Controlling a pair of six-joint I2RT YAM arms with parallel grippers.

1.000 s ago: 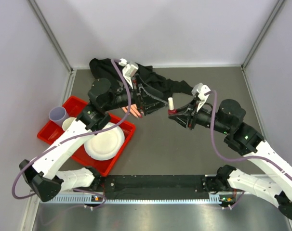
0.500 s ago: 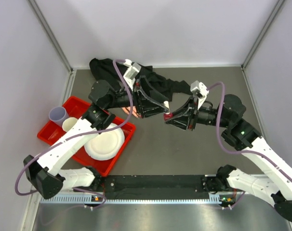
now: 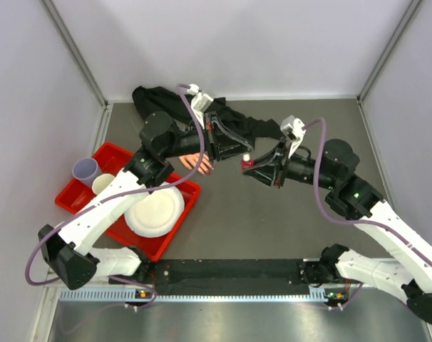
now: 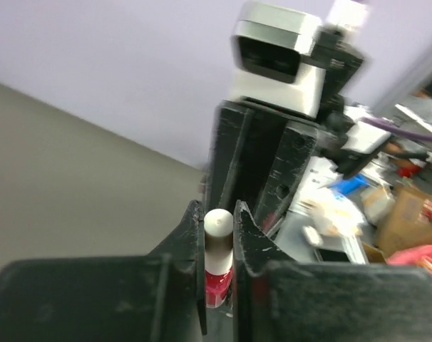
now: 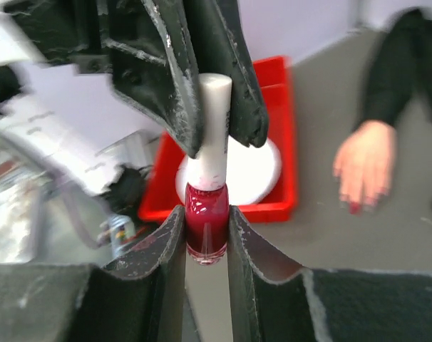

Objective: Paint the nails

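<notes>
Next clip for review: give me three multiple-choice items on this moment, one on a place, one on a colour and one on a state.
1. Where does the mannequin hand lie?
A. inside the red tray
B. on the table, beside the red tray
C. held up in the air

2. What colour is the cap of the polish bottle?
A. white
B. black
C. blue

3. How is the left gripper?
A. open wide
B. shut on the cap
C. shut on nothing

Key:
1 B, the top view shows it palm down just past the tray's rim.
2 A, the right wrist view shows a white cap over red glass.
3 B, both fingers press against the cap's sides.
</notes>
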